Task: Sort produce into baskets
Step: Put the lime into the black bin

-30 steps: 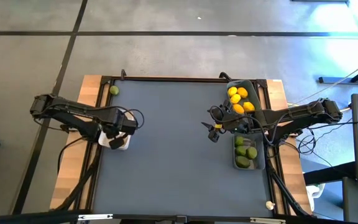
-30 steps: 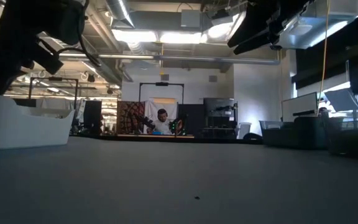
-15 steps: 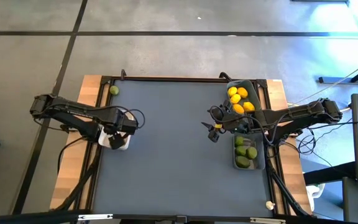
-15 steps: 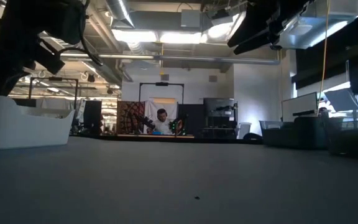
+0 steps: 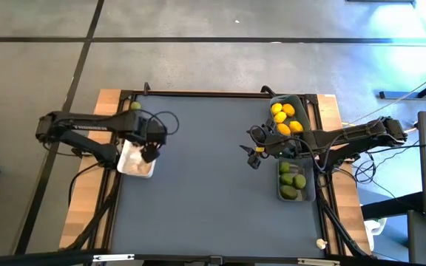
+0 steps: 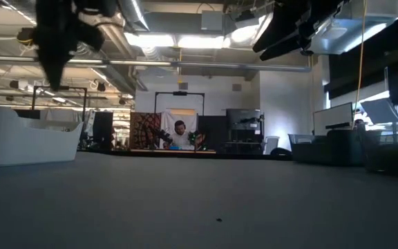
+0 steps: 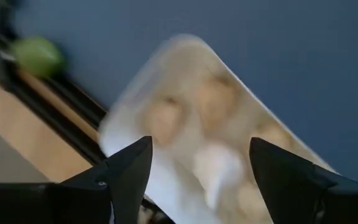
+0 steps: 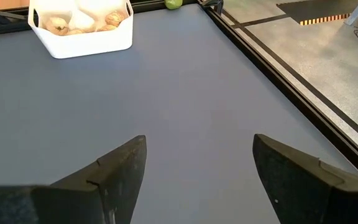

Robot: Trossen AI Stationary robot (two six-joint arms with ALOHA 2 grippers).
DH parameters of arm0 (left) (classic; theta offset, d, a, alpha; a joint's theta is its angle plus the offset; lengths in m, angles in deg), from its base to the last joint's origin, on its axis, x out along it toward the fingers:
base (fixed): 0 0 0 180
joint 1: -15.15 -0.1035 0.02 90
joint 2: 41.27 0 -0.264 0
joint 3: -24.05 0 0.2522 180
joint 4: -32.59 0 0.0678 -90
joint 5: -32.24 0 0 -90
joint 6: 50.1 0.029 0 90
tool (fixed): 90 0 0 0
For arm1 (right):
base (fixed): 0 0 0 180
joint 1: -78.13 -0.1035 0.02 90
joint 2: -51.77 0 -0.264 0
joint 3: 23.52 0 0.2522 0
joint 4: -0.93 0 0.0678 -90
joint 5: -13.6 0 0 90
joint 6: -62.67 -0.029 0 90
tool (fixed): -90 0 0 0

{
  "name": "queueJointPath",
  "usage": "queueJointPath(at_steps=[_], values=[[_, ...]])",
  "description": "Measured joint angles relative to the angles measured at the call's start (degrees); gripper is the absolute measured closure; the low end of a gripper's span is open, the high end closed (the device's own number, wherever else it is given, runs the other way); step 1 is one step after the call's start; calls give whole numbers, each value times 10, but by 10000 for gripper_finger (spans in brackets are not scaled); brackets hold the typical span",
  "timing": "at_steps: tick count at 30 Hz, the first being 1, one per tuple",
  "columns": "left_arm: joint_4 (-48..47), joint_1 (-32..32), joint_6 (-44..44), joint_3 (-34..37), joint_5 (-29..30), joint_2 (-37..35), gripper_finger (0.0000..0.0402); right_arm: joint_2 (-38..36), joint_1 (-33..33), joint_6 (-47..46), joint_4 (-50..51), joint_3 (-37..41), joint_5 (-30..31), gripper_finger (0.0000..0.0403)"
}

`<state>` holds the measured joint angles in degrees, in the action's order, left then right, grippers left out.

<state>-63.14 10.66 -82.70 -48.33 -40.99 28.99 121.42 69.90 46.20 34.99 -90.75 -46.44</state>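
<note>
Hovering: left tool (image 5: 149, 153), fingers spread, empty, above white bin (image 5: 133, 164) of garlic (image 8: 82, 21).
Waiting: right tool (image 5: 253, 157), spread wide, beside two bins.
Counted: five lemons (image 5: 285, 118); four limes (image 5: 292, 181) binned; one lime (image 5: 134, 106) at far rail.
Room: mid-tabletop (image 5: 205, 177) bare.

Grey table mat (image 5: 198, 170); wooden edge (image 5: 80, 214); person (image 6: 180, 135) seated in background

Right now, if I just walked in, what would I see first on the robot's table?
Bright yellow lemons in a dark basket by the table's far right edge, with green limes in the basket nearer. At the left edge, the open left gripper hovers by a white basket of garlic bulbs.
</note>
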Motion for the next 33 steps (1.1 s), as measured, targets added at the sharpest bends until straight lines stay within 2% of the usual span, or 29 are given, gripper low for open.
queueJointPath(at_steps=[5, 10, 12, 18, 24, 33], values=[[6, -36, 18, -40, 79, 0, 137, 0, 0, 0, 0, 0, 0, 111], [49, -51, 13, -42, 86, 0, 137, 0, 0, 0, 1, 0, 0, 111], [82, -51, 23, -41, 97, 0, 137, 0, 0, 0, 1, 0, 0, 111], [175, -74, 70, -41, 183, 2, 137, 0, 0, 0, 3, 0, 0, 111], [188, -151, 107, -40, 187, 23, 137, 0, 0, 2, 4, 0, 0, 111], [197, -284, 198, -40, 187, 91, 137, 0, 0, 2, 4, 0, 10, 111]])
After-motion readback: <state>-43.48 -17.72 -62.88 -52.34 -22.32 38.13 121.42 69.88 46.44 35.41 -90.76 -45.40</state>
